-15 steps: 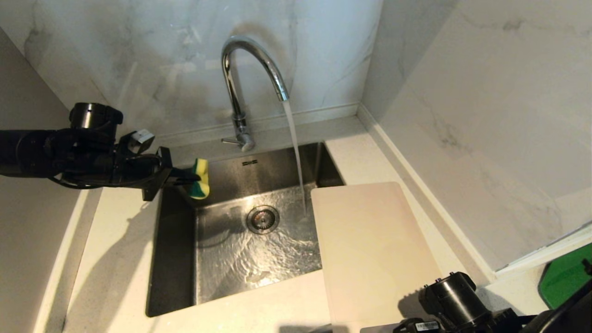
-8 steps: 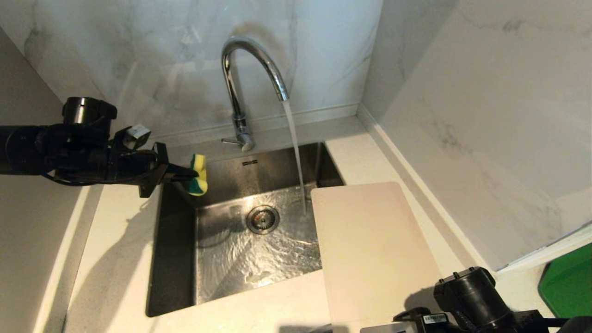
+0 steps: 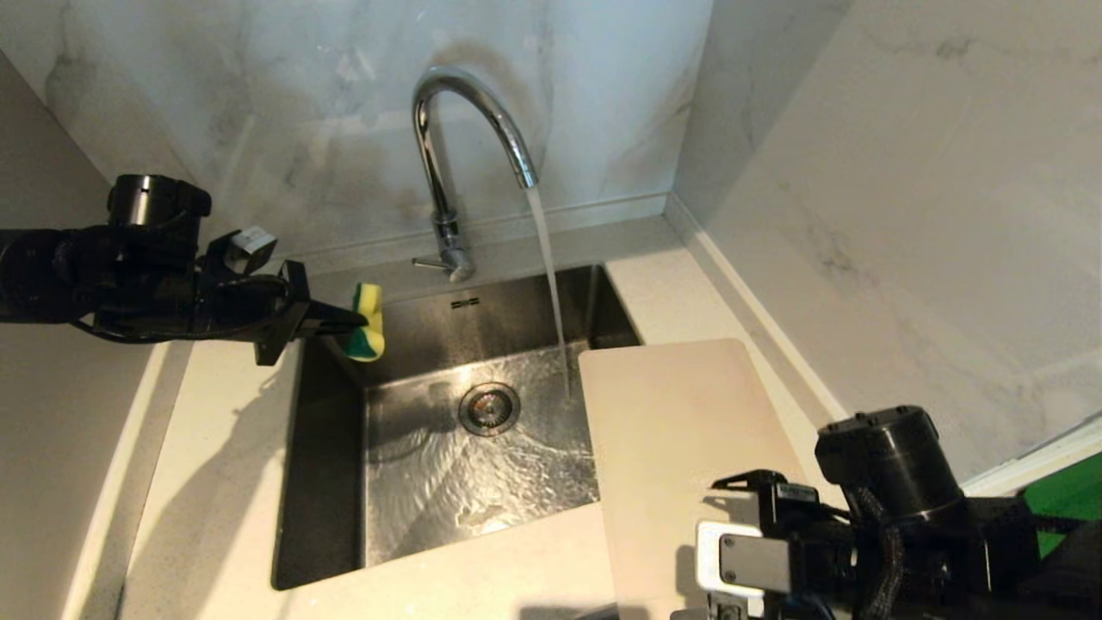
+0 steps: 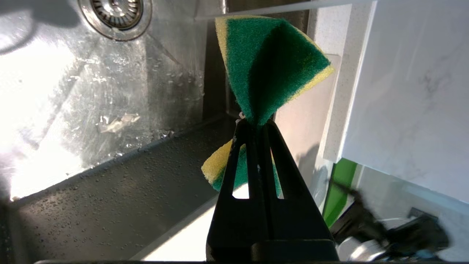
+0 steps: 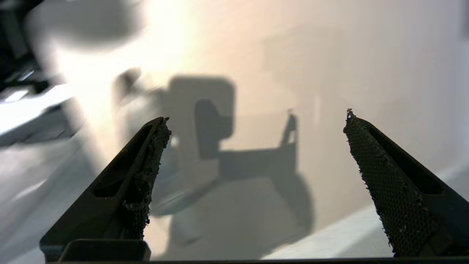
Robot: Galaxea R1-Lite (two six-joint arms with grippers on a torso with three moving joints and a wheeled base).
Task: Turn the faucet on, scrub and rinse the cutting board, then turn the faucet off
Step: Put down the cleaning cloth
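sponge [image 3: 368, 322] pinched in left gripper [image 3: 357, 325], faucet [image 3: 456, 164] running

Black arms, cylindrical wrist housings, looped cables — tapered, mesh-textured fingers [image 5: 381, 176] on each claw

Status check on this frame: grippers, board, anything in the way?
Left gripper shut on sponge at sink's far-left corner. Right gripper open over cutting board, empty. Faucet running into sink. Nothing blocking.
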